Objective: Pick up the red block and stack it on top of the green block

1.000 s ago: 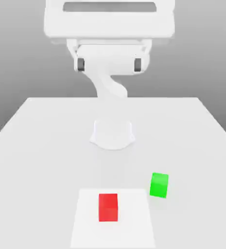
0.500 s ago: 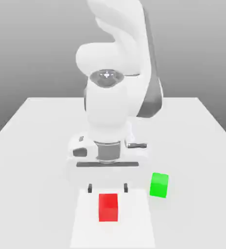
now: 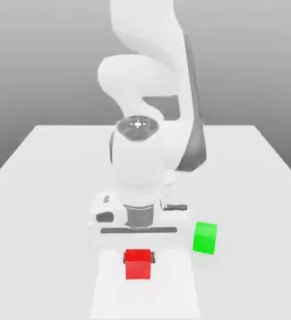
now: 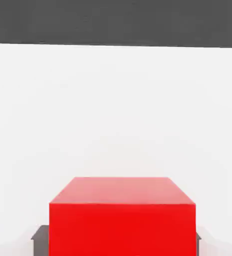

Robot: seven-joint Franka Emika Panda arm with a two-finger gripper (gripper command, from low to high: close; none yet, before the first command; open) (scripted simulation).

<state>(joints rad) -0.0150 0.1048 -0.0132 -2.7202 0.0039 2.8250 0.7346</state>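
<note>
The pincer (image 3: 138, 253) is sitting closed around the red block (image 3: 138, 264), pinching it. Squeezing crooked could be pushing it toward the green block (image 3: 204, 238) on the exterior view's right.

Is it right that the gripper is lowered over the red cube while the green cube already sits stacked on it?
Not quite. The green cube is not stacked: the exterior view shows it on the white table, apart from the red cube, toward that view's right. The gripper is lowered over the red cube.

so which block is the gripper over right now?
The red block: the gripper is directly above it, and it fills the hand view. The green block sits apart, toward the exterior view's right.
</note>
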